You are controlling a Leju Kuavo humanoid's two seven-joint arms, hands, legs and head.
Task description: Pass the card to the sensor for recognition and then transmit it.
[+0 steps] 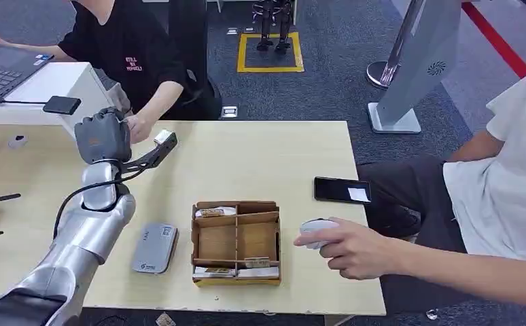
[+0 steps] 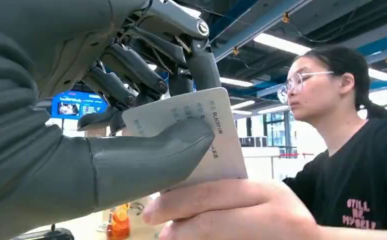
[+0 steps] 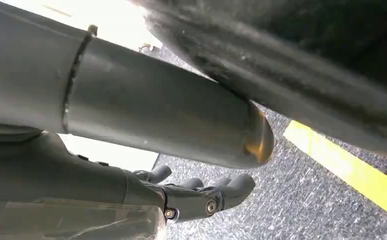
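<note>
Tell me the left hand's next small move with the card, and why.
Probably loosen the thumb and let go: the left hand pinches the card while a person's hand already grips its lower edge, so the handover looks ready.

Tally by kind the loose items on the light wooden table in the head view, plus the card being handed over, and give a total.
White printed cards: 1, the white printed card, held in the left hand and touched by a person's hand
Grey flat card readers: 1
Compartmented wooden boxes: 1
Black smartphones: 1
Total: 4
</note>
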